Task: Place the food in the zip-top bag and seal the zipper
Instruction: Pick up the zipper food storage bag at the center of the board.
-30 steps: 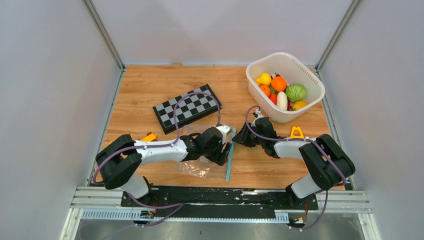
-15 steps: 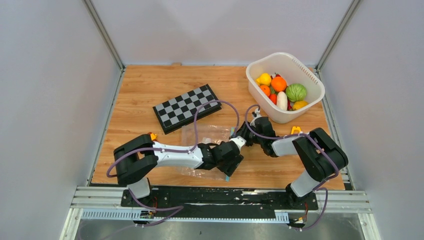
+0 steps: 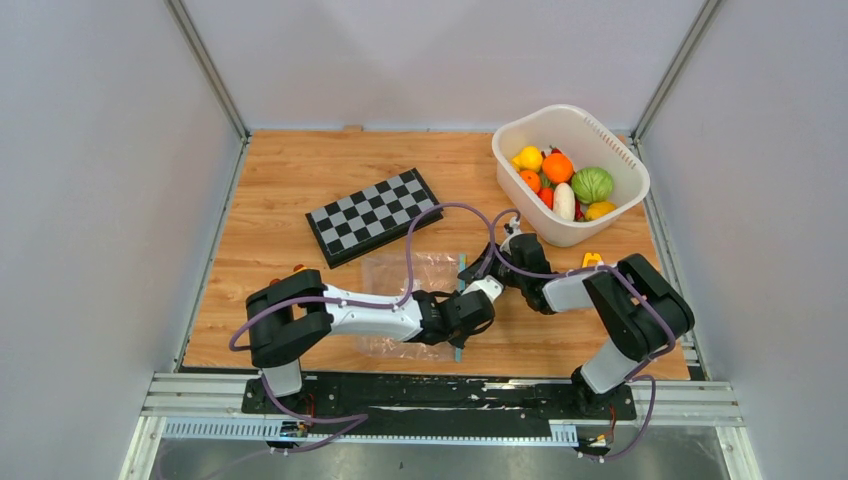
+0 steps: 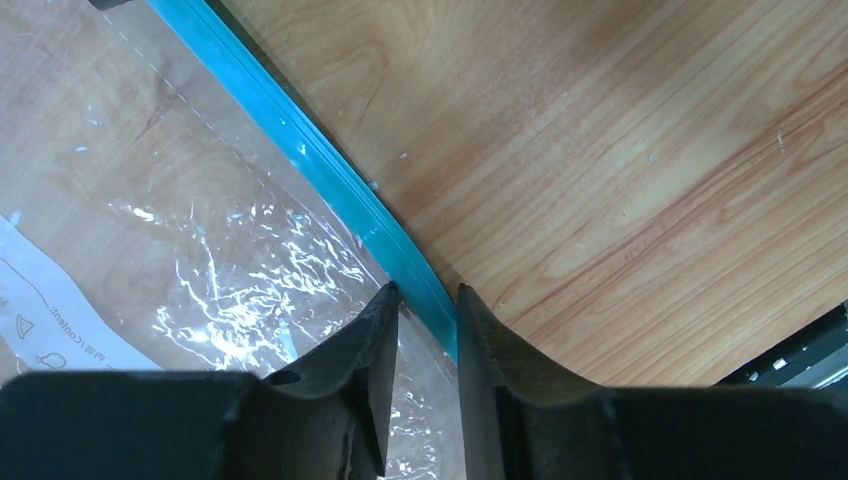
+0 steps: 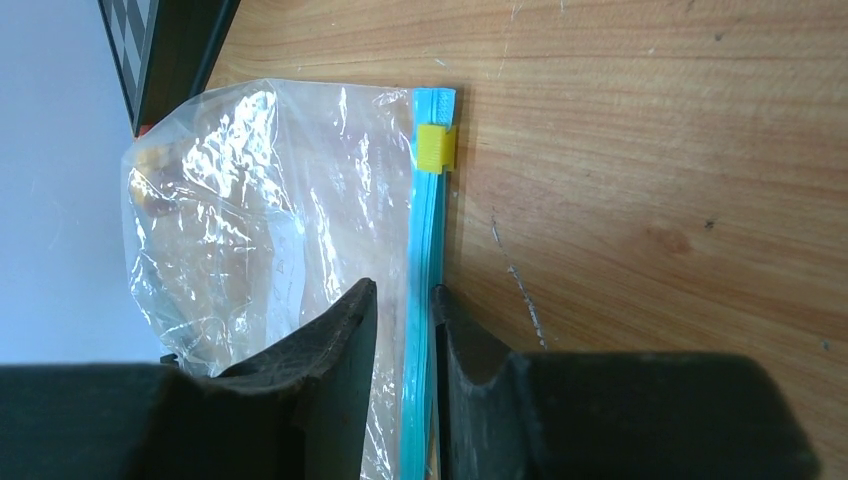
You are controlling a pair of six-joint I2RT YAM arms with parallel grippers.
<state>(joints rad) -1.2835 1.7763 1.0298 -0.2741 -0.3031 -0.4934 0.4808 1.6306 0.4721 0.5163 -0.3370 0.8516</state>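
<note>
The clear zip-top bag (image 3: 400,290) lies flat and empty on the table, its teal zipper (image 3: 460,320) along its right edge. My left gripper (image 3: 468,318) is low over the near part of the zipper. In the left wrist view its jaws (image 4: 428,292) stand narrowly open with the zipper (image 4: 300,150) running between them. My right gripper (image 3: 480,272) is at the far part, narrowly open astride the zipper (image 5: 425,240), short of the yellow slider (image 5: 436,148). The food, an orange (image 3: 558,168), a cabbage (image 3: 592,184), a radish (image 3: 564,200) and a lemon (image 3: 528,158), lies in the basket.
The white basket (image 3: 620,140) stands at the back right. A folded chessboard (image 3: 373,215) lies behind the bag. A yellow toy car (image 3: 592,262) sits by the right arm. A small orange item (image 3: 300,268) shows by the left arm.
My left gripper has slid right and toward the near edge, from over the bag to the zipper's near part. My right gripper has stayed at the zipper's far part.
</note>
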